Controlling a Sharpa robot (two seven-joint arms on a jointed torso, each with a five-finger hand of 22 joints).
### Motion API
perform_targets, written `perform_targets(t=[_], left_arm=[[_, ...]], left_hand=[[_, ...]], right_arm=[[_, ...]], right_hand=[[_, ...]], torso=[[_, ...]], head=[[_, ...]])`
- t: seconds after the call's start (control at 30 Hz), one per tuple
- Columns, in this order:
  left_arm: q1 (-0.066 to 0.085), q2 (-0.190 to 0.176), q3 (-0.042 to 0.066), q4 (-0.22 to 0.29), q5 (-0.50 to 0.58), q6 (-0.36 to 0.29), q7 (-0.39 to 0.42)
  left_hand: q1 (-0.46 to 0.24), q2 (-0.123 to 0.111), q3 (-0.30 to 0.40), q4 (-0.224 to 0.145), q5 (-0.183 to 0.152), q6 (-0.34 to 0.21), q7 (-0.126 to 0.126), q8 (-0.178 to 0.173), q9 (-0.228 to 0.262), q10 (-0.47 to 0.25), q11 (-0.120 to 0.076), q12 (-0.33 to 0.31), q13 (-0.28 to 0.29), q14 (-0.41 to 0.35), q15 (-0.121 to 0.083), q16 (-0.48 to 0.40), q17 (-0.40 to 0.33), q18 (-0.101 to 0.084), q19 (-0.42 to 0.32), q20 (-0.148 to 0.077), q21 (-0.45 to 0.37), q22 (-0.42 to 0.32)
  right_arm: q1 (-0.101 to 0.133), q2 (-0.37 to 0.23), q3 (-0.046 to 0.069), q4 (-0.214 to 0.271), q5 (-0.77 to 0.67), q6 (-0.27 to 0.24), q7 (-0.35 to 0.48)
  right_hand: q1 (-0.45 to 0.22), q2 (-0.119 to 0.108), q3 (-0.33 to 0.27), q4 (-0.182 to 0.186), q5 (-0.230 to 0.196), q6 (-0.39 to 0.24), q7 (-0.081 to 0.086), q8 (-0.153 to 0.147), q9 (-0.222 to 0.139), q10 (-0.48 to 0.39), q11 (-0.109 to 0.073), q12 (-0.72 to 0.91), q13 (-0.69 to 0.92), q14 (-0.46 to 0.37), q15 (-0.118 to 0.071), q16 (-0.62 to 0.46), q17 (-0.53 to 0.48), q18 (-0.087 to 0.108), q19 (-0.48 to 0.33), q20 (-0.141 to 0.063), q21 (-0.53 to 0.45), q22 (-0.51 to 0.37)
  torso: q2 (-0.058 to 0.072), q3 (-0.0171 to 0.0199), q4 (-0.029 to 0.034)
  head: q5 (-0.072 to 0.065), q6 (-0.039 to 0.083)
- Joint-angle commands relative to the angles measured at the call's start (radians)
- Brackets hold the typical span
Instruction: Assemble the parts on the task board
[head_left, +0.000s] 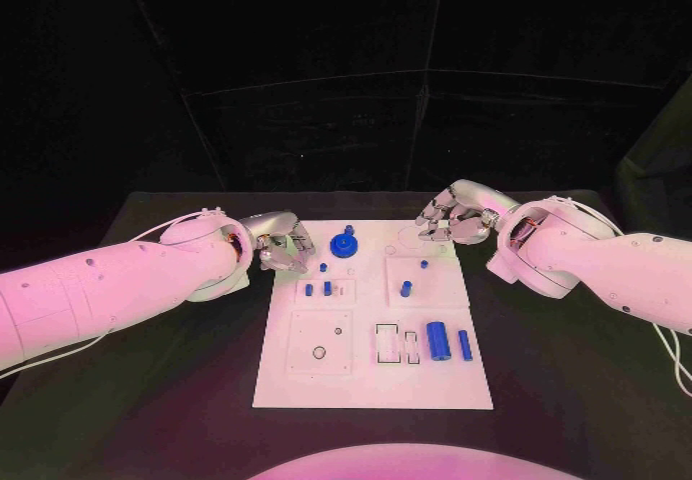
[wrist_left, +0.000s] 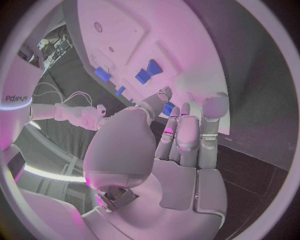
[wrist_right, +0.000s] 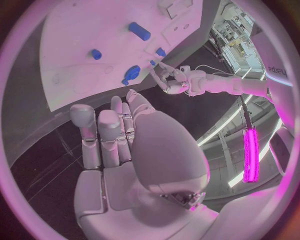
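White board in centre of head view, on black table. Small blue pieces scattered over it: round knobbed piece near top edge, short pegs left of centre, two pegs right of centre, two cylinders lying lower right beside empty slots. Left hand at upper left corner of board, fingers loosely together, holding nothing. Right hand at upper right corner, fingers partly curled, empty as well. Pieces likely light, rigid, smooth plastic; prone to roll or slip. Best pinched across the middle of the round sides, lightly but squarely.
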Motion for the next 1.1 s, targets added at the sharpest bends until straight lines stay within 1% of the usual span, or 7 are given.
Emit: perform_targets(t=[0.03,0.07,0.13,0.3,0.53,0.63,1.1], left_arm=[[0.004,-0.023,0.002,0.014,0.486,-0.073,0.248],[0.004,-0.031,0.002,0.019,0.587,-0.067,0.288],[0.004,-0.046,0.002,0.030,0.753,-0.055,0.351],[0.004,-0.068,0.001,0.050,0.941,-0.039,0.427],[0.004,-0.080,0.001,0.072,1.009,-0.032,0.455],[0.004,-0.079,0.001,0.077,1.019,-0.037,0.459],[0.004,-0.075,0.000,0.075,1.071,-0.057,0.460]], left_hand=[[0.001,0.011,-0.005,0.004,-0.006,0.009,0.009,0.008,0.000,-0.014,0.005,0.000,0.002,-0.049,0.007,-0.066,-0.088,0.026,-0.066,0.008,-0.120,-0.111],[-0.002,0.020,-0.005,0.010,-0.005,0.014,0.011,0.010,0.001,-0.006,0.007,0.009,0.005,-0.091,0.009,-0.133,-0.183,0.032,-0.092,0.011,-0.158,-0.143],[-0.010,0.030,-0.007,0.019,-0.004,0.019,0.014,0.012,0.000,0.024,0.006,0.033,0.011,-0.155,0.011,-0.218,-0.294,0.034,-0.122,0.015,-0.182,-0.155],[-0.013,0.041,-0.003,0.024,-0.004,0.036,0.015,0.022,0.002,0.067,0.000,0.066,0.016,-0.198,0.008,-0.268,-0.358,0.036,-0.148,0.017,-0.211,-0.172],[-0.015,0.040,-0.004,0.025,-0.004,0.046,0.015,0.029,0.002,0.076,-0.001,0.076,0.015,-0.209,0.008,-0.278,-0.371,0.036,-0.155,0.016,-0.225,-0.181],[-0.017,0.040,-0.005,0.025,-0.004,0.043,0.016,0.028,0.001,0.073,0.000,0.076,0.014,-0.212,0.008,-0.281,-0.374,0.036,-0.157,0.017,-0.228,-0.184],[-0.015,0.041,-0.005,0.024,-0.004,0.043,0.019,0.030,0.000,0.072,0.001,0.079,0.012,-0.216,0.009,-0.284,-0.380,0.036,-0.159,0.017,-0.234,-0.188]], right_arm=[[0.001,0.000,0.000,-0.004,-0.239,0.118,-0.066],[0.000,0.001,0.000,-0.005,-0.277,0.129,-0.073],[-0.004,0.003,-0.001,-0.008,-0.343,0.147,-0.086],[-0.017,0.011,-0.001,-0.017,-0.444,0.169,-0.101],[-0.033,0.030,-0.001,-0.028,-0.492,0.179,-0.100],[-0.040,0.038,-0.001,-0.032,-0.499,0.190,-0.096],[-0.057,0.049,-0.001,-0.022,-0.504,0.217,-0.074]], right_hand=[[0.011,-0.008,0.008,0.002,-0.022,0.010,-0.001,-0.003,-0.003,-0.012,0.004,-0.061,-0.057,0.008,0.007,-0.010,-0.006,0.020,-0.001,0.004,-0.008,-0.008],[0.014,-0.012,0.012,0.003,-0.030,0.012,-0.002,-0.008,-0.003,-0.016,0.007,-0.082,-0.079,0.011,0.009,-0.010,-0.005,0.020,0.000,0.006,-0.011,-0.009],[0.018,-0.019,0.018,0.005,-0.044,0.008,-0.002,-0.018,-0.005,-0.017,0.011,-0.111,-0.114,0.014,0.011,-0.011,-0.003,0.020,0.004,0.008,-0.013,-0.010],[0.036,-0.034,0.041,0.000,-0.069,0.002,0.000,-0.044,-0.005,-0.010,0.017,-0.165,-0.195,0.024,0.015,-0.004,0.008,0.019,0.015,0.011,-0.012,-0.006],[0.040,-0.042,0.074,0.000,-0.083,0.004,0.002,-0.068,-0.004,0.008,0.020,-0.205,-0.274,0.028,0.014,-0.002,0.013,0.017,0.025,0.009,-0.010,0.001],[0.042,-0.041,0.085,-0.001,-0.086,0.008,0.002,-0.071,-0.004,0.014,0.019,-0.213,-0.291,0.029,0.013,-0.002,0.014,0.017,0.029,0.008,-0.007,0.005],[0.050,-0.041,0.146,-0.010,-0.101,0.033,0.006,-0.080,-0.003,0.054,0.021,-0.234,-0.347,0.039,0.016,0.018,0.035,0.008,0.060,0.008,0.026,0.053]], torso=[[0.000,0.0016,-0.0011],[0.000,0.0012,-0.0010],[0.000,-0.0002,-0.0002],[0.000,-0.0005,0.0024],[0.001,-0.0002,0.0000],[0.001,-0.0002,0.0018],[0.002,0.0005,-0.0002]], head=[[-0.013,0.003],[-0.018,0.003],[-0.023,0.004],[-0.026,0.006],[-0.023,0.007],[-0.022,0.007],[-0.020,0.003]])
